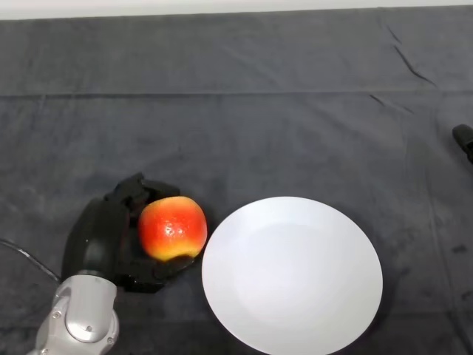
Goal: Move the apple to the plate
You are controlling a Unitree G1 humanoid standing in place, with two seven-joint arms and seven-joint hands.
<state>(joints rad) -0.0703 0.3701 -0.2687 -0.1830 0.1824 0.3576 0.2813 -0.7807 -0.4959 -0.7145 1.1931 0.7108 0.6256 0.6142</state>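
I see my left hand (103,237) low on the left side of the table, coming in from the bottom corner. It is black, and the silver-grey arm (83,318) sits just under it at the bottom edge. The hand is wrapped around the apple (173,228). The fingers (140,191) curl over the far side of the apple, and the thumb (166,269) curls under the near side. So the hand is closed on the apple and has hold of it.

The apple is red with some yellow on it, most of it near the bottom. It has a small shiny spot in the middle. I can see most of its top and its right side. Its left side is tucked into the palm. I cannot tell if the apple is resting on the cloth or lifted a little off it.

The plate (295,325) is white and round. It sits just to the right of the apple, very near but not touching it. The apple is not on the plate. The bottom edge of the plate runs off the bottom of my view.

The dark cloth (236,111) covers the whole table and has a few small wrinkles near the far right. A small black thing (464,140) pokes in at the right edge, and I cannot tell what it is
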